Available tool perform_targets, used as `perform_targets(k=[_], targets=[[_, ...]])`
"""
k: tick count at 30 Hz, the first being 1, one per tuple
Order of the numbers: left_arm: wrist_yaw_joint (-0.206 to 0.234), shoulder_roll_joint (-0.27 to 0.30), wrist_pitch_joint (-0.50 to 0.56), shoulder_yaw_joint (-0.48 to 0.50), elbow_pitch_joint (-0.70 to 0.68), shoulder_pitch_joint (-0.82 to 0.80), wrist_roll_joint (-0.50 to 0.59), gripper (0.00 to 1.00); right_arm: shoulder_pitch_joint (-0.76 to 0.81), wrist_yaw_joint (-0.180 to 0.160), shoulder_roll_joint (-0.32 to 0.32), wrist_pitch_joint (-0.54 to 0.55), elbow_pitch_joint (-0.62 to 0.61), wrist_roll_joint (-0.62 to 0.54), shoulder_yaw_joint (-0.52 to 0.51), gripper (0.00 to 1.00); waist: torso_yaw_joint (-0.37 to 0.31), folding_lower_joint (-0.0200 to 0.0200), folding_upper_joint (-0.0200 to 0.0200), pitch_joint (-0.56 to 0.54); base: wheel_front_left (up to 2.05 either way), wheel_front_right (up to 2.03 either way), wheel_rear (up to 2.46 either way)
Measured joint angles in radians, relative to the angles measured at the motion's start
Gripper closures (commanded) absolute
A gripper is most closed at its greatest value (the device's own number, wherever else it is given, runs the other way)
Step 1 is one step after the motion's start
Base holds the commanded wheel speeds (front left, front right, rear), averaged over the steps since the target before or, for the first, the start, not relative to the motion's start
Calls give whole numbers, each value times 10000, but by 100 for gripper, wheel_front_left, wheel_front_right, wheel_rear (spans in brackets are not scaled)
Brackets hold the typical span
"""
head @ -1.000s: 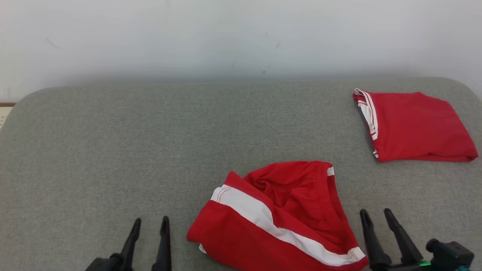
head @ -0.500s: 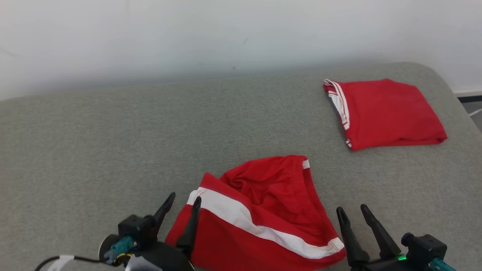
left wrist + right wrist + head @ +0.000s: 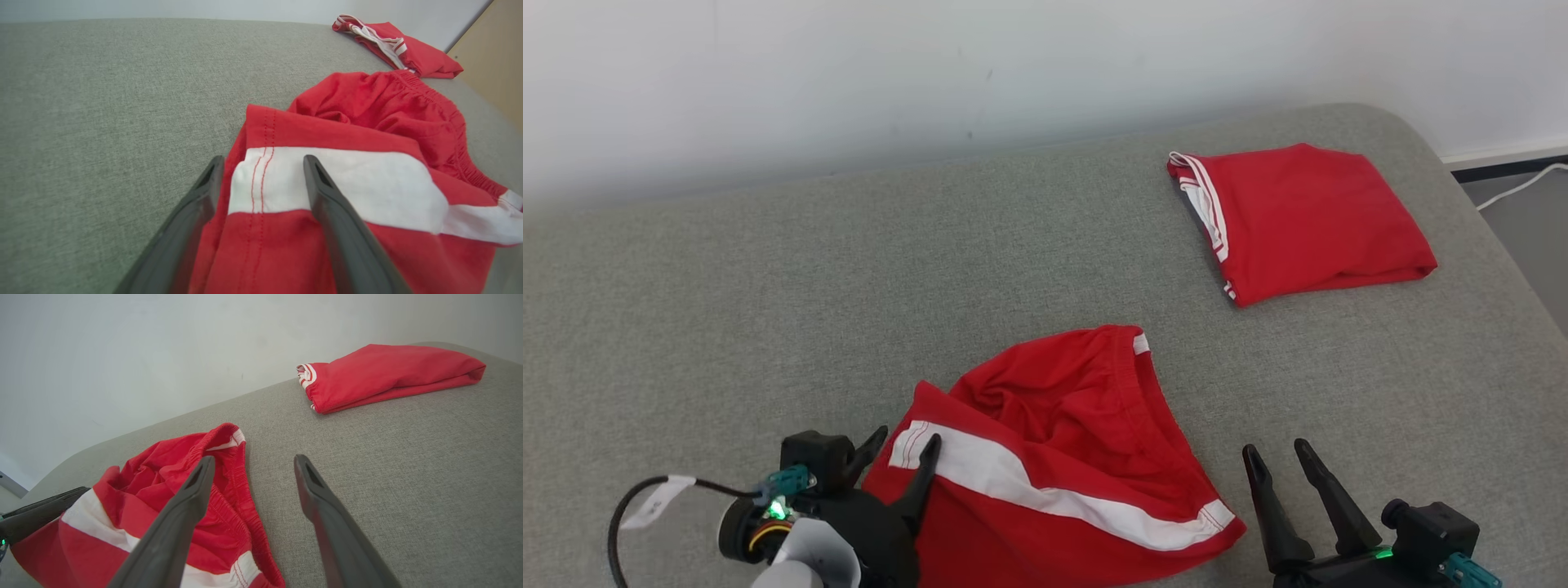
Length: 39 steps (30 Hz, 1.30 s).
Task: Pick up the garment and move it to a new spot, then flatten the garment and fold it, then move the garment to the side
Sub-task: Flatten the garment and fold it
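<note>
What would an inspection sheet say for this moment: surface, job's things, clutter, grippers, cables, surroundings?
Surface: grey padded surface, rounded far-right corner.
Job's things: crumpled red garment with a white stripe, lying unfolded near the front edge.
Clutter: folded red garment at the far right, apart from the crumpled one.
Grippers: left gripper open, fingers astride the crumpled garment's white-striped corner, contact unclear; right gripper open, beside that garment's right edge, holding nothing.
Cables: black cable with a white tag at the left wrist; white cable on the floor.
Surroundings: white wall behind; floor at the right.
</note>
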Motion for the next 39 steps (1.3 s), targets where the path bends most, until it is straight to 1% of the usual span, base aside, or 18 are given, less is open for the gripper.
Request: perform_targets(k=[1,2,3,4,15,16,17,21,25,29,32,33,35,36,39], targets=[[2,44,150,-21,73,-74,23,56,-3,0,15,0,-4,0,-10,0,-13,0,0,12,0,0,0],[4,63,234,-10,117,-105,-12,87,-3,0,23,0,-10,-2,-15,0,-18,0,0,20,0,0,0],[38,58,274,2,178,-106,-52,87,-3,0,31,0,-13,-6,-31,0,-16,0,0,23,0,0,0],[69,63,364,-25,249,-107,-48,100,-3,0,36,0,-19,-21,-42,0,-11,0,0,18,0,0,0],[-13,15,412,-163,174,-134,-224,100,-7,0,-2,-2,-58,-100,-194,0,261,0,0,-49,0,0,0],[-15,13,412,-161,105,-136,-247,61,-2,0,0,-2,-54,-119,-190,0,299,-1,1,-64,0,0,0],[-15,12,437,-184,12,-143,-268,0,0,0,-2,-2,-48,-121,-201,0,339,-1,0,-79,0,0,0],[-100,-6,989,-334,-293,-280,-416,0,0,0,-29,-2,-15,-119,-153,0,488,-1,0,-146,0,0,0],[-194,98,2067,-619,-311,-385,-591,0,-11,0,-65,-2,38,-96,-69,0,548,-1,0,-187,0,0,0],[-211,209,3053,-853,-224,-553,-658,0,-60,0,-81,-2,102,-75,36,0,461,-2,0,-169,0,0,0],[-198,280,3264,-915,-209,-609,-648,0,-174,0,-105,-2,127,-58,23,0,350,-1,0,-124,0,0,0],[-186,278,3300,-915,-192,-651,-654,24,-195,0,-102,-2,127,-56,12,0,310,-1,0,-106,0,0,0],[-188,240,3300,-915,-174,-688,-696,90,-186,0,-96,-2,132,-19,-33,0,243,-2,1,-69,0,0,0],[-188,203,3298,-918,-155,-687,-755,100,-185,0,-90,-2,132,-17,-73,0,221,-1,0,-48,0,0,0],[-190,205,3202,-970,-136,-686,-765,100,-165,0,-81,-2,127,-19,-153,0,206,0,0,1,0,0,0]])
